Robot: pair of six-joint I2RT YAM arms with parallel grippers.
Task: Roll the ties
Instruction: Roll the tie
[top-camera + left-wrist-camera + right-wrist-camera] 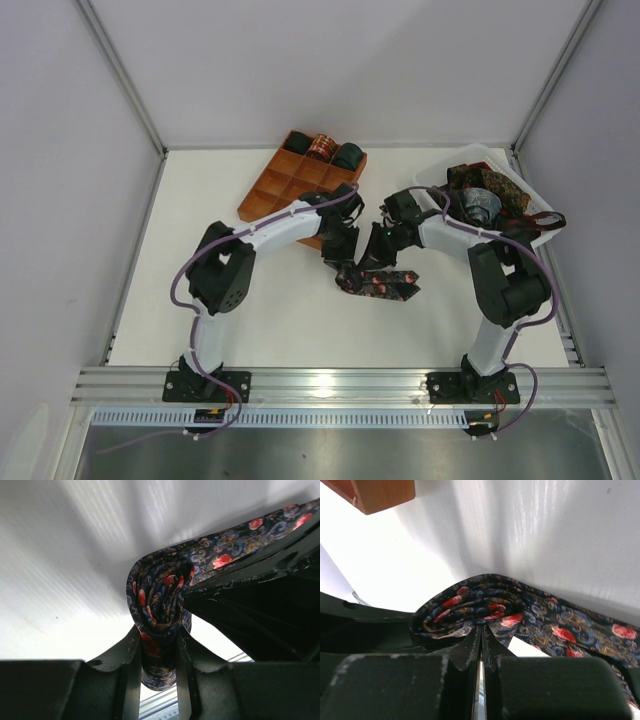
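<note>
Left pincer (pixel 158 647) clenched across half-wound tie (pixel 160 597), middle of bench (pixel 250 320) | right pincer (pixel 481 630) closed to a slit, tips in coil's core, apparently nipping fabric | handling: light, limp, slick; likely to unwind unless gripped across the coil | far edge: tray (pixel 270 195) holding rolled ties (pixel 322 147) | far right corner: bin (pixel 440 175).

The tie (pixel 160 600) is dark navy, with red flowers and tan paisley. The gridded tray (pixel 270 188) is orange-brown. The bin (pixel 438 169) and desk (pixel 260 320) are white.
</note>
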